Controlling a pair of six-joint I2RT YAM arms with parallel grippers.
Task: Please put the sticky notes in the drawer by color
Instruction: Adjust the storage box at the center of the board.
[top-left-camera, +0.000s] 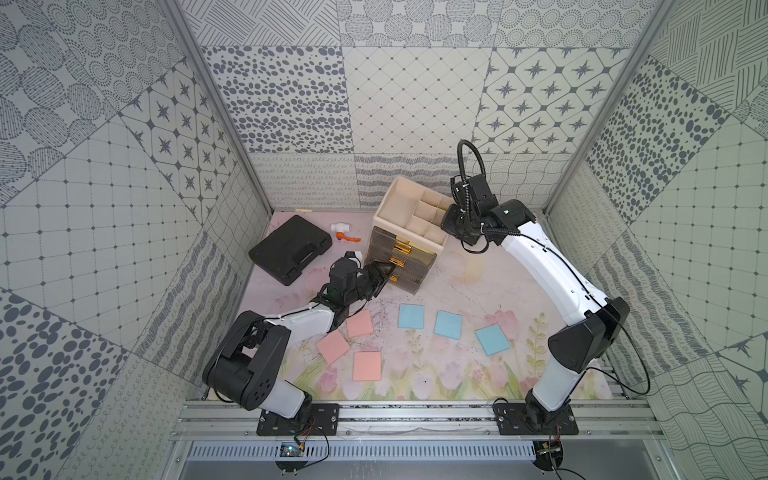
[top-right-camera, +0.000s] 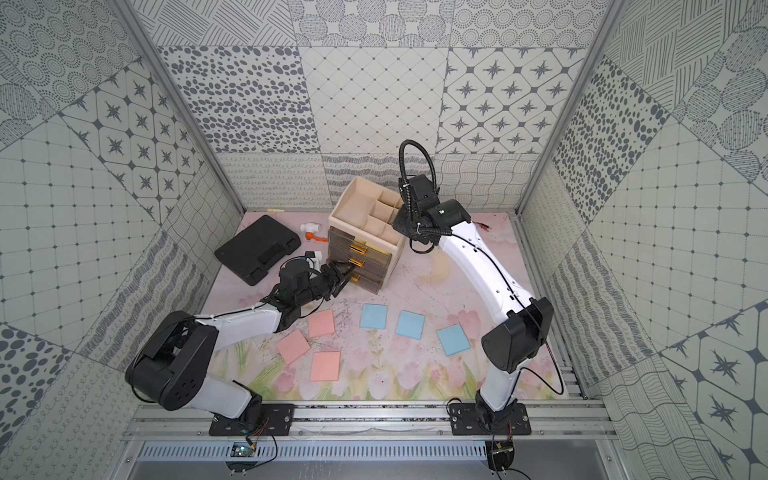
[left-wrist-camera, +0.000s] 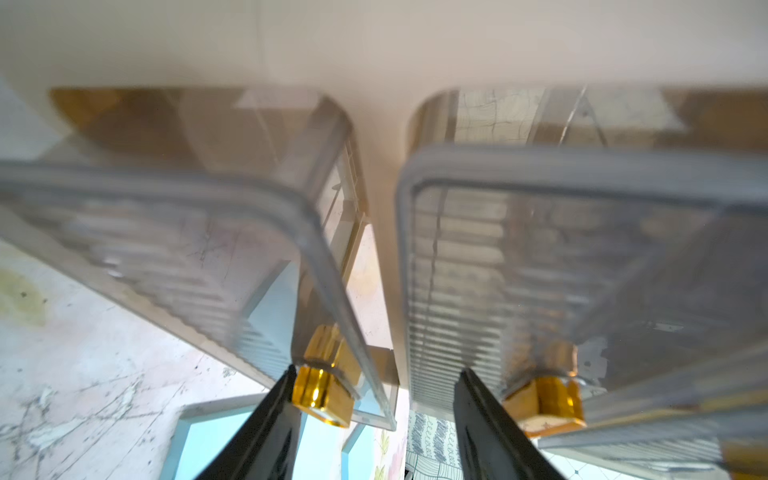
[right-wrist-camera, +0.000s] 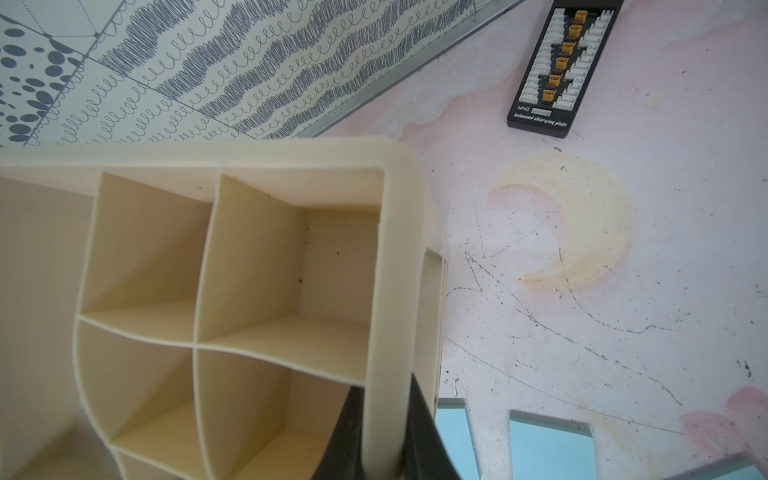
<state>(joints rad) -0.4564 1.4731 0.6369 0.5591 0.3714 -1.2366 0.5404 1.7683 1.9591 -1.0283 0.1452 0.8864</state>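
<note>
In both top views a drawer unit (top-left-camera: 409, 237) is seen standing at the far middle of the flowered surface (top-left-camera: 461, 286), with an open compartment tray on top and three smoky drawers with gold handles below. Three pink sticky notes (top-left-camera: 367, 366) are laid flat on the near left of the surface. Three blue sticky notes (top-left-camera: 448, 325) are spread in a row to their right. All six lie apart from the unit and outside its drawers. The left pincer (top-left-camera: 384, 275) is held at the drawer fronts, and the right pincer (top-left-camera: 447, 217) is set on the tray's right rim. A black case (top-left-camera: 289, 249) lies at the far left. In the left wrist view the left pincer (left-wrist-camera: 376, 374) is shown spread, with the gold handle (left-wrist-camera: 324, 390) of the lowest drawer between its fingers (left-wrist-camera: 266, 428), just beside one and clear of the other. In the right wrist view the right pincer (right-wrist-camera: 386, 386) is shown pinching the unit's cream rim (right-wrist-camera: 390, 266), one finger inside a compartment and one outside. Three blue sticky notes (right-wrist-camera: 548, 444) and a black connector board (right-wrist-camera: 561, 66) are seen on the surface beyond.
</note>
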